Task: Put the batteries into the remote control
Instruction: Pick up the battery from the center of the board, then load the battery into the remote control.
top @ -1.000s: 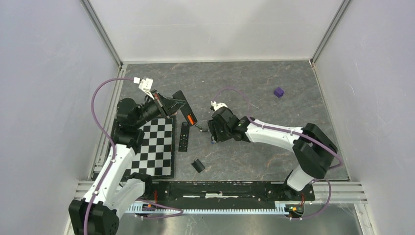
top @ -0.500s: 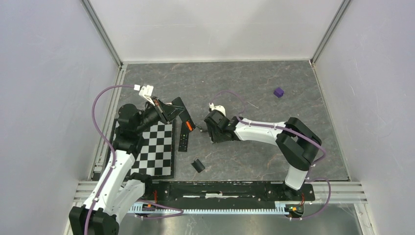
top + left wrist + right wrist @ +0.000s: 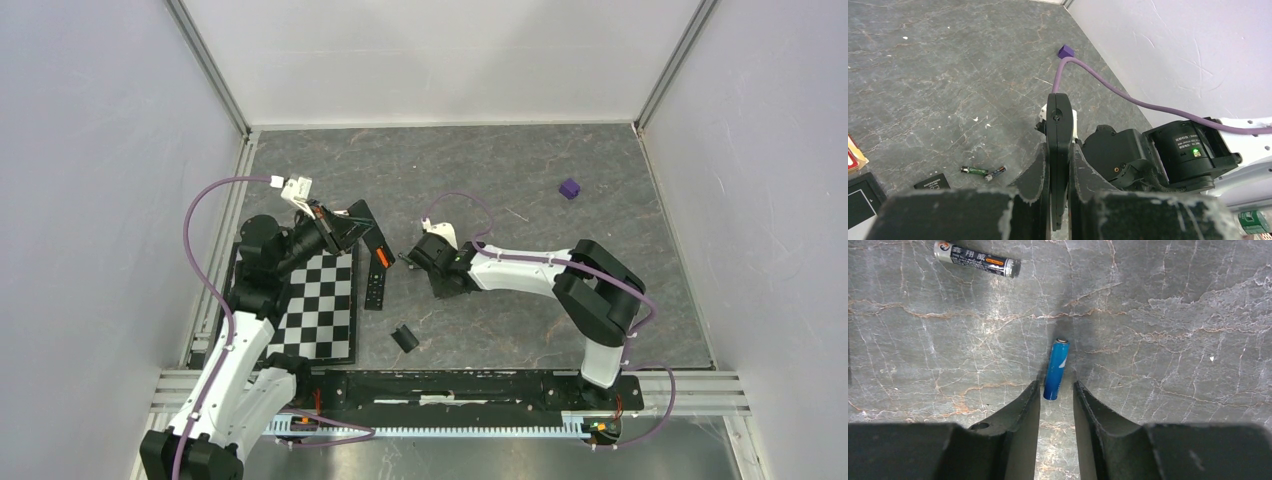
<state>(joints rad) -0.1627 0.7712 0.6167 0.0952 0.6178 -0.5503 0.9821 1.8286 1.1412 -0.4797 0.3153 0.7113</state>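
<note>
My left gripper [image 3: 347, 228] is shut on a slim black remote control [image 3: 372, 232] and holds it tilted above the floor. An orange battery [image 3: 381, 257] sits in its lower end. In the left wrist view the remote [image 3: 1057, 120] stands edge-on between the fingers [image 3: 1040, 165]. My right gripper [image 3: 414, 259] is low over the floor, just right of the remote. In the right wrist view it [image 3: 1056, 387] is open, with the near end of a blue battery [image 3: 1056, 365] lying on the floor between the fingertips, not gripped.
A twin black remote [image 3: 375, 281] lies beside a checkerboard mat [image 3: 322, 305]. A small black cover [image 3: 403, 338] lies nearer the bases. A black battery [image 3: 976, 259] lies beyond the blue one. Two more cells [image 3: 983, 172] lie on the floor. A purple cube [image 3: 569, 188] is far right.
My right gripper has lowered a little toward the floor. My left gripper has lowered slightly with the remote still in it.
</note>
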